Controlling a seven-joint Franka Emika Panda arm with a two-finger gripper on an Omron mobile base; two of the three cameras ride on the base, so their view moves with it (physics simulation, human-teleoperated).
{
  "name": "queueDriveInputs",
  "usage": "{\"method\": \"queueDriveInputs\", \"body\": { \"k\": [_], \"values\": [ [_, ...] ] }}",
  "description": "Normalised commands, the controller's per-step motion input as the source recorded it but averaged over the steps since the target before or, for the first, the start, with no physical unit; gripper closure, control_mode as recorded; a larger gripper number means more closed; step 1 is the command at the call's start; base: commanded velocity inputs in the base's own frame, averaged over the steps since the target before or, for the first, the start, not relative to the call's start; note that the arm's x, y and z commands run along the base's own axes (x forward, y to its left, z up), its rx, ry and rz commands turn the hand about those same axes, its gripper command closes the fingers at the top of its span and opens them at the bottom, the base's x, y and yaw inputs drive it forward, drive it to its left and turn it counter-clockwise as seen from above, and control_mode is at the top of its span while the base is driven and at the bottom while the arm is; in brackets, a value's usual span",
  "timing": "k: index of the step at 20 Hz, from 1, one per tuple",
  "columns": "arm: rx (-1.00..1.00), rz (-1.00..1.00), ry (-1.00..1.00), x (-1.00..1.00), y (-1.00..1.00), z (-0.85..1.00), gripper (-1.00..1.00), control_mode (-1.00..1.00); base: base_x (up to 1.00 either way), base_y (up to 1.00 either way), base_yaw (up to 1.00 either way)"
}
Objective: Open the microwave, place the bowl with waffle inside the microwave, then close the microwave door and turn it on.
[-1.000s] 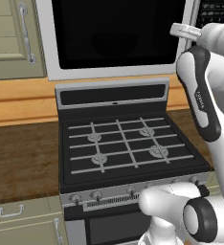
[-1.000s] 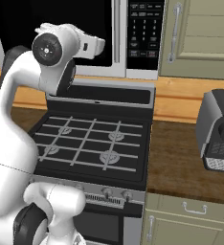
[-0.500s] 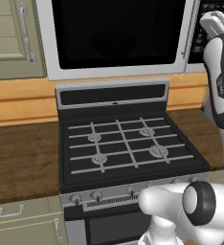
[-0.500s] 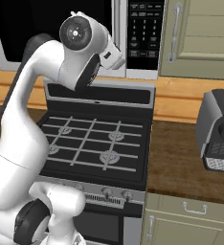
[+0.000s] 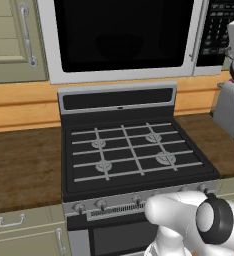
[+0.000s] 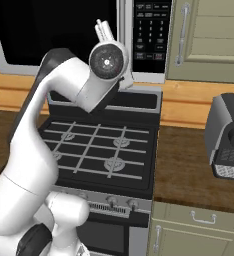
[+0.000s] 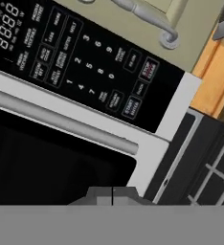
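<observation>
This is a home kitchen. A black gas stove [image 5: 131,152] with grates and a row of knobs stands between brown wooden counters [image 6: 194,165]. Above it a microwave [image 5: 124,37] is built in between beige cabinets [image 6: 211,37] with metal handles. A small grey appliance [image 6: 228,135] stands on the counter at the right.

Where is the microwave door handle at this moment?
The microwave door handle is a vertical grey bar at the door's right edge, between the black glass window and the keypad panel, above the stove. In the hand view it runs diagonally.
</observation>
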Motion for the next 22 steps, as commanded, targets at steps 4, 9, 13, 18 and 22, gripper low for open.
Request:
{"method": "queueDriveInputs", "body": {
  "k": [4, 9, 13, 18, 22],
  "values": [
    [0.12, 0.00, -0.01, 0.00, -0.06, -0.20, 1.00, -1.00, 0.00, 0.00, 0.00],
    [0.08, 0.00, 0.00, 0.09, -0.19, -0.01, 1.00, -1.00, 0.00, 0.00, 0.00],
    [0.16, 0.00, -0.01, 0.20, -0.38, -0.01, 1.00, -1.00, 0.00, 0.00, 0.00],
    [0.13, 0.00, 0.00, 0.28, -0.23, -0.04, 1.00, -1.00, 0.00, 0.00, 0.00],
    [0.10, 0.00, 0.00, 0.35, -0.02, -0.03, 1.00, -1.00, 0.00, 0.00, 0.00]
  ]
}}
